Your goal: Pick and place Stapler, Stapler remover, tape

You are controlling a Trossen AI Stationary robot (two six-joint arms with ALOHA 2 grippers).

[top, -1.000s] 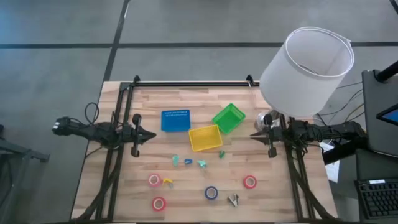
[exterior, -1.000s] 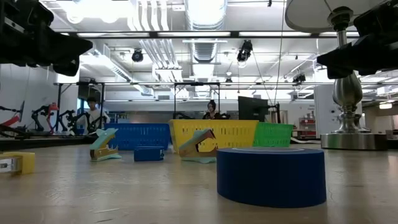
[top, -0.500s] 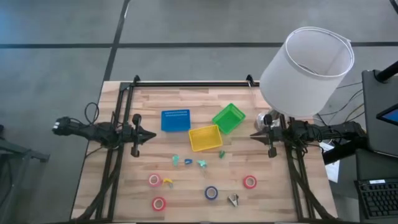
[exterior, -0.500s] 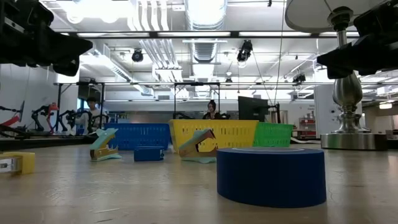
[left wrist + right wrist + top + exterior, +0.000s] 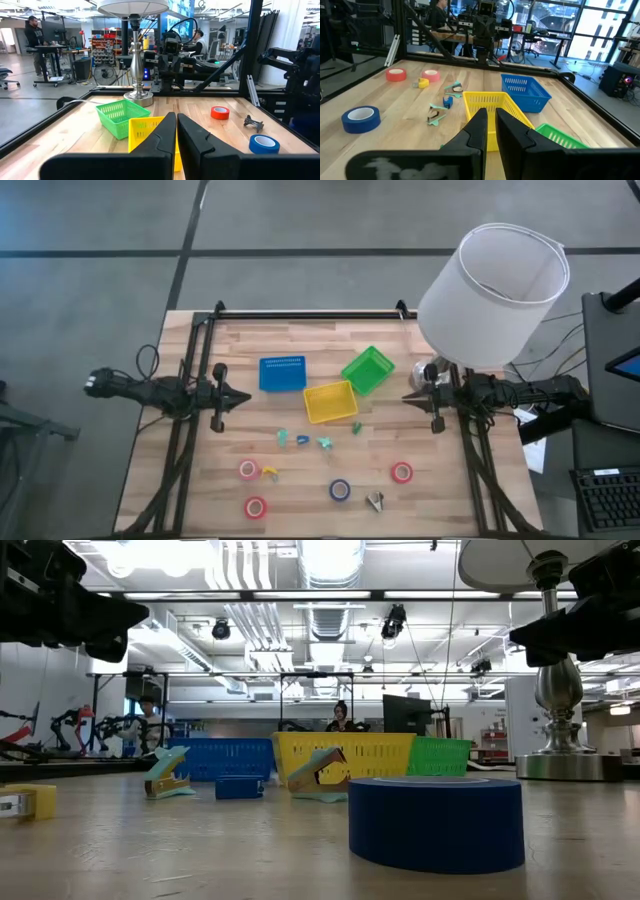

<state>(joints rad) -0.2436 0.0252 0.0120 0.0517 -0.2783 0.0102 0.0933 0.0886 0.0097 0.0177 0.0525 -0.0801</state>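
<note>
The left gripper (image 5: 246,396) was closed on nothing, off to the left of the yellow basket (image 5: 330,402). The right gripper (image 5: 406,396) was also closed and empty, to that basket's right. The blue tape roll (image 5: 340,490) lay on the table (image 5: 300,340) nearer the front edge than the yellow basket, with three pink-red tape rolls (image 5: 248,470) spread to either side of it. A dark staple remover (image 5: 375,501) sat just right of the blue roll.

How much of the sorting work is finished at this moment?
Nothing looks done: the blue basket, yellow basket and green basket look empty. Nothing is in hand; the left gripper and right gripper are shut, empty. Left: the blue tape roll, pink-red rolls and small tools.
</note>
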